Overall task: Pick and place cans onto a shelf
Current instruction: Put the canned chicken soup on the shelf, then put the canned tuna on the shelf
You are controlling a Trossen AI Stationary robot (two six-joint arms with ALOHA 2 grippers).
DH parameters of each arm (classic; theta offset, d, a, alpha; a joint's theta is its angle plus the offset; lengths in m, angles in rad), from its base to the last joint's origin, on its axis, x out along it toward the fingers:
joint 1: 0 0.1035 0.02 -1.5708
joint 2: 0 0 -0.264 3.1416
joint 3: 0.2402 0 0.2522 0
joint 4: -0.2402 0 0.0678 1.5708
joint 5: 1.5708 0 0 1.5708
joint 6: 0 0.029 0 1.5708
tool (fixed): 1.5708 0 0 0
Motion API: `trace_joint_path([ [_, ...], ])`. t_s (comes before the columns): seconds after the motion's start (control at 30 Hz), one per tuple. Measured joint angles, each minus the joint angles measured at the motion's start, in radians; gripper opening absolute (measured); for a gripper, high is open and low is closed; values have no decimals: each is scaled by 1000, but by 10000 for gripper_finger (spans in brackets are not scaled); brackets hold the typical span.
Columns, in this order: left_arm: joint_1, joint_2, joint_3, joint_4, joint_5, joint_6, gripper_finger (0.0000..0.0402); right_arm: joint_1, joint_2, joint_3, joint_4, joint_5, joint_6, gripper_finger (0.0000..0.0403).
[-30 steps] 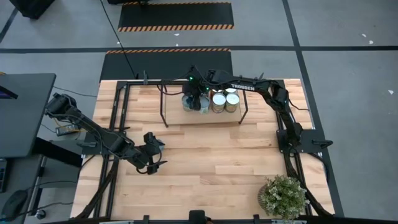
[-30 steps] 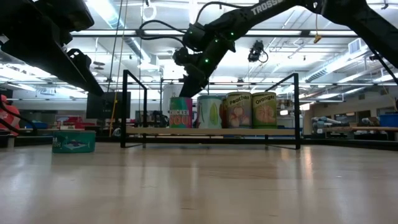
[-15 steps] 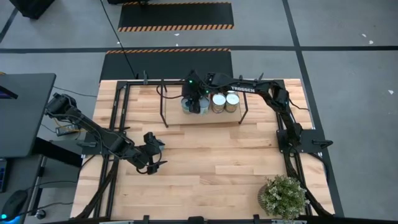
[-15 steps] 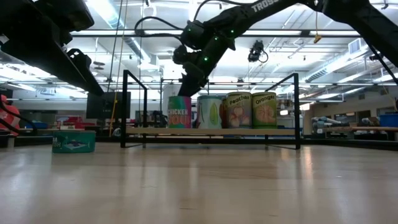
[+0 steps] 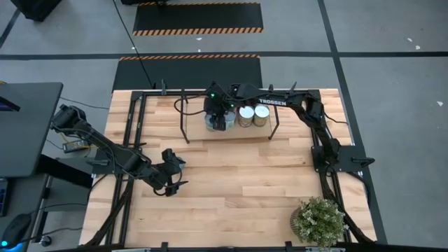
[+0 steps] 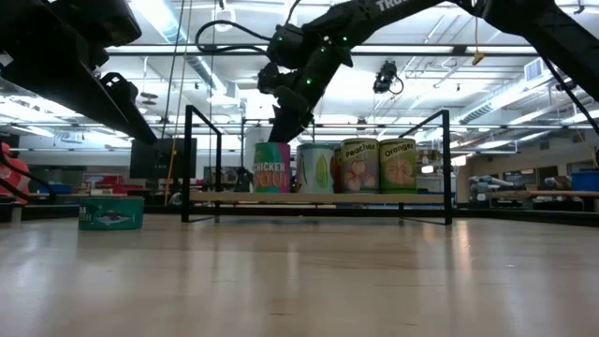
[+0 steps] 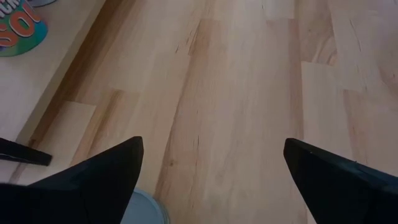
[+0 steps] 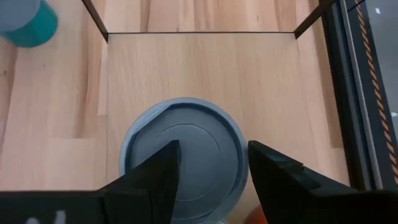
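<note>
Pale blond wood with darker grain streaks was seen on the tabletop (image 5: 231,175). The shelf (image 6: 318,197) was shown as a light-wood board on a thin black frame. Of the cans, the Chicken can (image 6: 271,168) was banded pink, yellow and green, the corn can (image 6: 316,168) green and yellow, the Peaches can (image 6: 359,167) and the Oranges can (image 6: 398,166) cream with orange fruit. A teal tin (image 6: 110,212) carried white print. Both claws were black.

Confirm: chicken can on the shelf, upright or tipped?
Upright. In the low view the chicken can stands level on the shelf beside three other cans; the right hand, half closed, is directly above its round top.
</note>
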Motion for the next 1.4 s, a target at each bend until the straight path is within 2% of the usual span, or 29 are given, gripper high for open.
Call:
trace_joint_path([
  [0.3,-8,-99,1,-90,5,-52,396,7,0,122,-112,78,-23,197],
  [0.47,-15,-173,1,-222,114,-157,396,46,-1,136,-147,78,-42,197],
  [0.7,-25,-190,1,-472,220,-322,396,157,-3,138,-130,66,-82,197],
  [0.8,-25,-190,1,-581,216,-368,396,195,-3,138,-94,59,-88,197],
  [0.9,-7,-183,1,-690,141,-450,396,230,-3,139,-84,55,-88,197],
  [1.03,36,-176,-8,-682,58,-508,396,274,-3,135,-73,24,-82,197],
  [1.2,91,-139,-40,-620,66,-532,396,324,-2,50,22,3,-83,197],
  [1.4,166,-29,-54,-596,72,-558,396,366,-2,-47,139,3,-83,197],
])
